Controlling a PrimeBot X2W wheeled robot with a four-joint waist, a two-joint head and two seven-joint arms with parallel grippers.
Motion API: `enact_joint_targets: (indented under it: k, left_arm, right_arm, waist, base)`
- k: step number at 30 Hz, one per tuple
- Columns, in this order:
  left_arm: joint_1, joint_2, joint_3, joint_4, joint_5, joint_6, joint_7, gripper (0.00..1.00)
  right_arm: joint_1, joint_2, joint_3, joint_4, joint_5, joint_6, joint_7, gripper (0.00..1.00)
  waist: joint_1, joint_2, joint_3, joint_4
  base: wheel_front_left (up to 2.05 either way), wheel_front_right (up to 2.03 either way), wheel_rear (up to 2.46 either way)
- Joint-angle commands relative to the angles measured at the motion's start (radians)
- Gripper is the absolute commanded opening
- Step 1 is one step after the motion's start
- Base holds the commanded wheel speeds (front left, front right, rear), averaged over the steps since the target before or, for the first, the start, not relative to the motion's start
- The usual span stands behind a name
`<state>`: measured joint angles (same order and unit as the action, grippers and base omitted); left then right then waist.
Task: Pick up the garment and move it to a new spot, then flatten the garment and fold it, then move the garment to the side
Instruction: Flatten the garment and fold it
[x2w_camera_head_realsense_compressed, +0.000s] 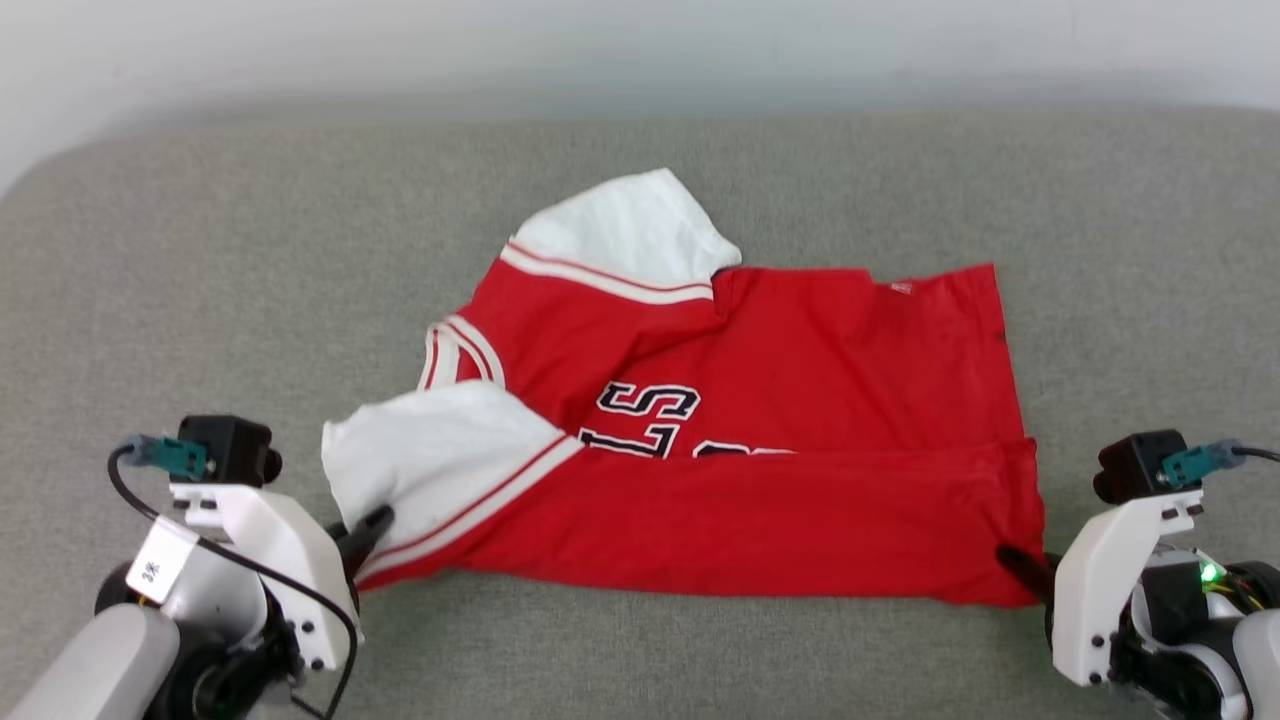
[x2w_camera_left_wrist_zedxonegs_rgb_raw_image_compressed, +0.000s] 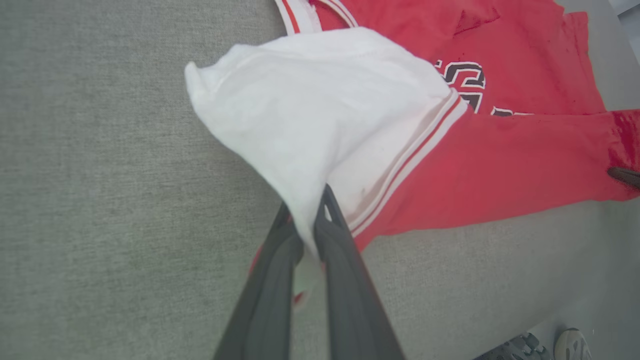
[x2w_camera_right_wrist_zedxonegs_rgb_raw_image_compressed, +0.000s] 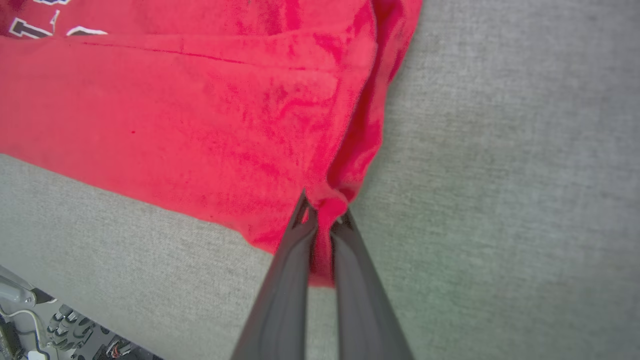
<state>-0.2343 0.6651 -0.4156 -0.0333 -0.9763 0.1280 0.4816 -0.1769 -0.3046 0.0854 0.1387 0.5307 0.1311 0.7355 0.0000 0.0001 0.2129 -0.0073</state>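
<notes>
The garment (x2w_camera_head_realsense_compressed: 800, 370), a red jersey with white sleeves and black lettering, lies spread on the grey cushion with its near edge folded up over the front. My left gripper (x2w_camera_head_realsense_compressed: 368, 528) is shut on the near white sleeve (x2w_camera_left_wrist_zedxonegs_rgb_raw_image_compressed: 310, 130); in the left wrist view the cloth is pinched between its fingers (x2w_camera_left_wrist_zedxonegs_rgb_raw_image_compressed: 330, 220). At the near right corner of the jersey (x2w_camera_right_wrist_zedxonegs_rgb_raw_image_compressed: 200, 125) my right gripper (x2w_camera_head_realsense_compressed: 1015, 562) is shut on the red hem, which bunches between its fingertips (x2w_camera_right_wrist_zedxonegs_rgb_raw_image_compressed: 305, 215).
The grey cushion (x2w_camera_head_realsense_compressed: 200, 280) stretches wide on all sides of the jersey, ending at a pale wall behind. The far white sleeve (x2w_camera_head_realsense_compressed: 630, 230) lies flat at the back. A shoe (x2w_camera_left_wrist_zedxonegs_rgb_raw_image_compressed: 570, 345) shows on the floor past the cushion's edge.
</notes>
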Motion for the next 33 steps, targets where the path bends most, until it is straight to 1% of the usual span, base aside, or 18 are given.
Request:
enact_joint_targets:
  k: [1,5,11,15,17,21,22,23,24,25,26,33]
  left_arm:
    - [0.024,-0.002,-0.001,-0.001,-0.014,0.004,0.006,0.00]
    - [0.074,0.011,0.002,0.000,-0.031,0.025,0.016,0.00]
    - [0.185,0.042,0.014,-0.019,-0.055,0.073,0.029,0.00]
    - [0.261,0.032,0.024,-0.022,-0.083,0.091,0.010,0.00]
    - [0.290,0.018,0.020,-0.007,-0.096,0.090,0.004,0.00]
    - [0.300,-0.026,0.010,0.046,-0.113,0.064,-0.026,0.00]
    - [0.291,-0.034,0.011,0.064,-0.109,0.057,-0.039,0.00]
    - [0.284,-0.043,0.007,0.082,-0.109,0.051,-0.043,0.08]
    - [0.279,-0.054,0.002,0.098,-0.111,0.047,-0.046,0.37]
    - [0.270,-0.062,0.002,0.109,-0.109,0.040,-0.055,0.60]
    - [0.262,-0.066,0.004,0.122,-0.106,0.036,-0.064,1.00]
    - [0.221,-0.072,-0.003,0.167,-0.076,0.015,-0.095,1.00]
  right_arm:
    - [0.024,-0.013,0.002,-0.014,0.007,-0.001,0.000,0.00]
    - [0.076,-0.022,0.004,-0.024,0.015,-0.001,-0.001,0.00]
    - [0.172,-0.022,-0.006,-0.048,0.021,-0.001,0.008,0.00]
    - [0.239,-0.004,-0.019,-0.058,0.022,-0.001,0.005,0.00]
    - [0.269,0.010,-0.029,-0.050,0.025,-0.001,-0.004,0.00]
    - [0.305,0.033,-0.042,-0.023,0.020,-0.001,-0.032,0.00]
    - [0.306,0.035,-0.041,-0.015,0.015,-0.001,-0.046,0.07]
    - [0.309,0.039,-0.043,-0.005,0.015,-0.001,-0.059,0.41]
    - [0.313,0.042,-0.044,0.004,0.013,-0.001,-0.077,1.00]
    - [0.314,0.046,-0.044,0.012,0.014,-0.001,-0.093,1.00]
    - [0.314,0.048,-0.044,0.015,0.012,-0.001,-0.114,1.00]
    - [0.297,0.078,-0.053,-0.013,-0.023,-0.001,-0.322,1.00]
  waist:
    - [0.0000,-0.0001,-0.052,0.003]
    - [0.0000,-0.0001,-0.122,0.005]
    - [0.0000,-0.0001,-0.192,0.009]
    - [0.0000,-0.0001,-0.207,0.008]
    - [0.0000,-0.0001,-0.208,0.008]
    - [0.0000,-0.0001,-0.204,0.006]
    - [0.0000,-0.0001,-0.202,0.005]
    - [0.0000,-0.0001,-0.201,0.004]
    - [0.0000,-0.0001,-0.200,0.003]
    - [0.0000,-0.0001,-0.200,0.002]
    - [0.0000,-0.0001,-0.199,0.001]
    - [0.0000,-0.0001,-0.208,-0.004]
  base:
    - [0.00,0.00,0.00]
    - [0.00,0.00,0.00]
    - [0.00,0.00,0.00]
    - [0.00,0.00,0.00]
    - [0.00,0.00,0.00]
    - [0.00,0.00,0.00]
    - [0.00,0.00,0.00]
    - [0.00,0.00,0.00]
    - [0.00,0.00,0.00]
    - [0.00,0.00,0.00]
    - [0.00,0.00,0.00]
    - [0.00,0.00,0.00]
